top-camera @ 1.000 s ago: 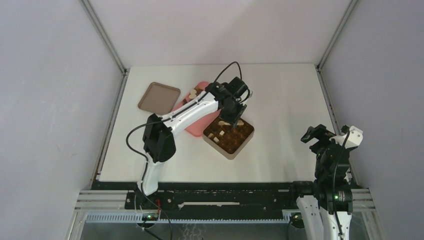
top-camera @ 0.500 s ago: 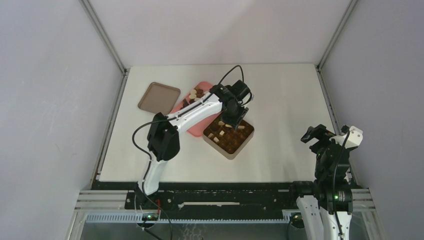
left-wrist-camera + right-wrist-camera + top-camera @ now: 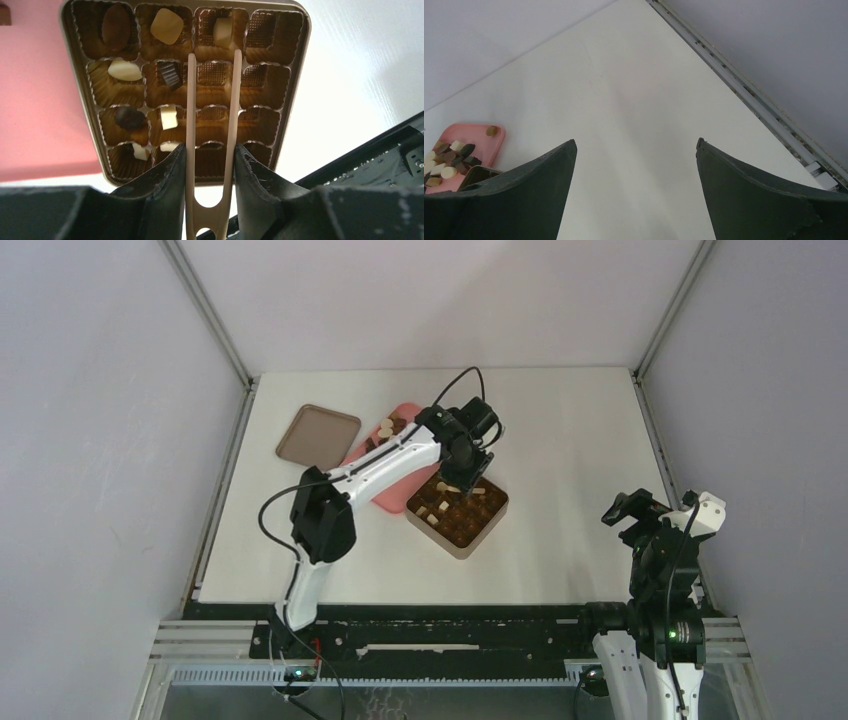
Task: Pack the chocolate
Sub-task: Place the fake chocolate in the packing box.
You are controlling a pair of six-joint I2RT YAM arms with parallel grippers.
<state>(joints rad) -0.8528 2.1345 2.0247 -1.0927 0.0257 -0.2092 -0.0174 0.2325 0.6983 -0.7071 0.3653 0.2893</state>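
The left pincer (image 3: 210, 148) pinches the wooden tongs (image 3: 191, 100), tips empty over the tin (image 3: 296, 75) (partly filled). Loose chocolate (image 3: 390, 426) lies leftward on the pink tray (image 3: 30, 100), nearer this arm. The right pincer (image 3: 636, 145) stands spread, well apart.

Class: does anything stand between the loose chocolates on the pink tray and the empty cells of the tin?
Nothing visible does. The chocolates lie uncovered on the pink tray beside the tin; the tan lid lies apart on the table. The empty cells are open, with only the left gripper's empty tongs above them.
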